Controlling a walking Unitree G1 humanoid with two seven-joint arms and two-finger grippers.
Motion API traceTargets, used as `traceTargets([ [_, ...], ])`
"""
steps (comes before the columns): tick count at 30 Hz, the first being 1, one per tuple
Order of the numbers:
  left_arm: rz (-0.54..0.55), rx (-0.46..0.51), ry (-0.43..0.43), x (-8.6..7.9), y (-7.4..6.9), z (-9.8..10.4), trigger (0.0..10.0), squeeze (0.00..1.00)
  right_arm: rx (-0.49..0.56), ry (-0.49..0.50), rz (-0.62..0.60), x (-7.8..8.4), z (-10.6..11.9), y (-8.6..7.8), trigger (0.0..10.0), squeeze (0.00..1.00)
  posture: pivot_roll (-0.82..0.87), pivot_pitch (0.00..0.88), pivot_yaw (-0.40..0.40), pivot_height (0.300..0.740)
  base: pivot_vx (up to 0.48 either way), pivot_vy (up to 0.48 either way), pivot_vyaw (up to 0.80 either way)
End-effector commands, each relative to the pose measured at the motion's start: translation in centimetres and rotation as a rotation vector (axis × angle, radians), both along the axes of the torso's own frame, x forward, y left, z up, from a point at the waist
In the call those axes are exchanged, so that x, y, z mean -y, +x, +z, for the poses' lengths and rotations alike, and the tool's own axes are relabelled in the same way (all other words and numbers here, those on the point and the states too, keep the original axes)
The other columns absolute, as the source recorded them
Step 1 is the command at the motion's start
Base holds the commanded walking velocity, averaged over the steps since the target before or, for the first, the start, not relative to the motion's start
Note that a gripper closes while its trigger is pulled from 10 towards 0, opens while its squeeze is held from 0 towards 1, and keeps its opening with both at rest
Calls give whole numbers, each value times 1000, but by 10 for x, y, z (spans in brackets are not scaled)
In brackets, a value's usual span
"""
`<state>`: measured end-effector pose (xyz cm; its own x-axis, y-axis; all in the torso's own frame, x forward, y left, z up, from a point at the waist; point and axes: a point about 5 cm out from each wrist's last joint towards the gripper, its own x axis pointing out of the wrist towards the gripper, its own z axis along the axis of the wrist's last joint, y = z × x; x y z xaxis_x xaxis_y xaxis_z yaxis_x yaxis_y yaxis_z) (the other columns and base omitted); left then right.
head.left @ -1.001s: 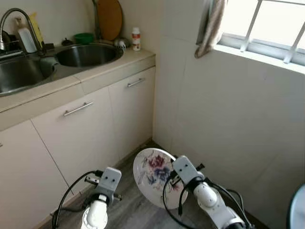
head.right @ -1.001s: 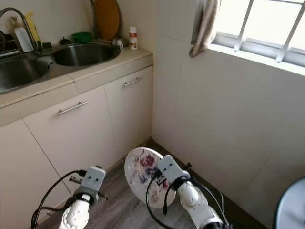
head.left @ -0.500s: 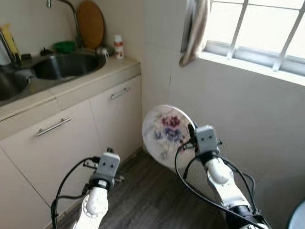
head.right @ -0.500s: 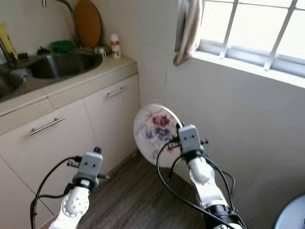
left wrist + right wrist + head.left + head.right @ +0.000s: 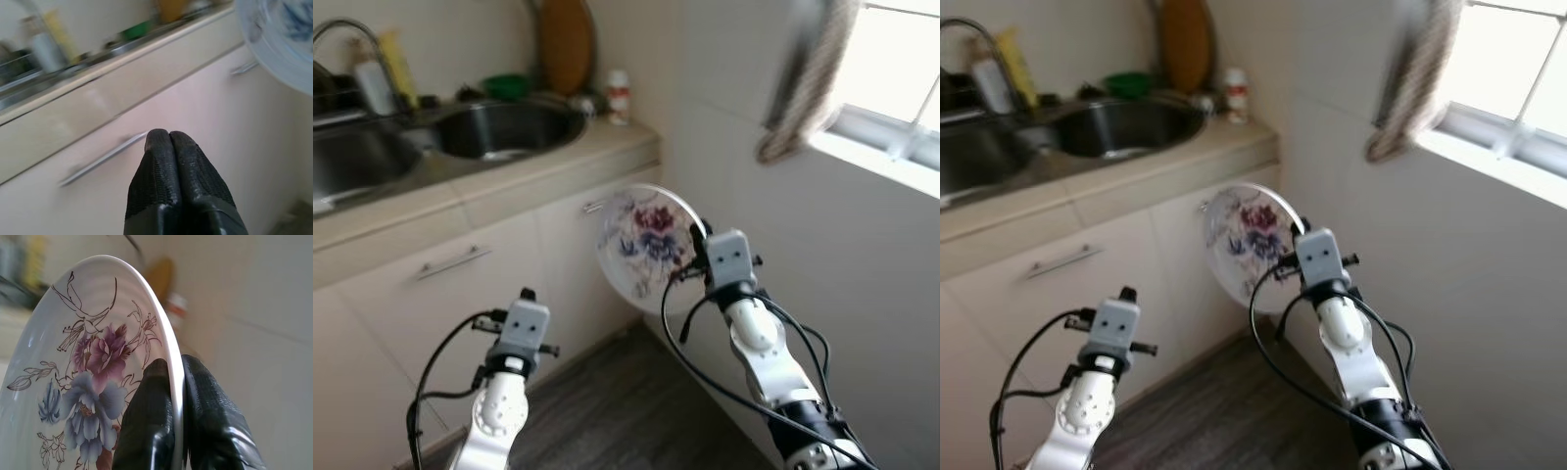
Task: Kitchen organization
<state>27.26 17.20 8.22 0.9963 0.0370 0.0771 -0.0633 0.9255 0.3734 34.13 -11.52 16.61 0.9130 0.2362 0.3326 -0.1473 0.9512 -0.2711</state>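
We take the round sink basin (image 5: 509,127) as our mark. Behind it stand a green bowl (image 5: 507,85) and a wooden board (image 5: 566,44) leaning on the wall; a white bottle (image 5: 619,96) stands at its right. Below it are pale cabinet doors (image 5: 431,294) with a bar handle (image 5: 455,261). Far to its right a cloth (image 5: 803,83) hangs by the window (image 5: 901,69).

Head stereo pair looks forward and down from above both arms, facing the kitchen corner; both eyes share the counter (image 5: 558,162), the sink (image 5: 504,127), the cabinet doors and the window wall, slightly blurred. Left wrist camera looks along its closed fingers (image 5: 178,176) at a cabinet front, near. Right wrist camera sits very close behind the plate (image 5: 93,372). The plate's rim also appears in the left wrist view.
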Motion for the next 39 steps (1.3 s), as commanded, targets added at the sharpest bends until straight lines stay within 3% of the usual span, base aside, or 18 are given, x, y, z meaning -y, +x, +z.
traceTargets([
  [1, 17, 8, 9, -5, 1, 4, 10000, 0, 96, 37, 56, -16, 29, 1, 10000, 0, -33, 0, -33, 740, 382, 0, 800],
  [16, 24, 28, 16, -6, 2, 11, 10000, 0, 183, 116, 55, -18, 67, 0, 10000, 0, -23, 0, -38, 740, 382, 0, 107],
  [18, 30, 54, 14, -6, 3, 17, 10000, 0, 219, 155, 64, -20, 86, 0, 10000, 0, -22, 0, -40, 740, 379, 0, 259],
  [26, 36, 155, 18, -5, 8, 42, 10000, 0, 304, 251, 85, -19, 121, -2, 10000, 0, -18, 0, -44, 740, 370, 0, 665],
  [30, 47, 202, 27, -6, 9, 54, 10000, 0, 301, 252, 100, -24, 123, -2, 10000, 0, -18, 0, -46, 740, 355, 0, 0],
  [34, 86, 320, 48, -10, 8, 81, 10000, 0, 280, 215, 130, -33, 118, -2, 10000, 0, -11, 0, -48, 740, 356, 0, 164],
  [39, 106, 331, 54, -14, 7, 84, 10000, 0, 260, 199, 136, -36, 113, -2, 10000, 0, -14, 0, -46, 740, 355, 0, 771],
])
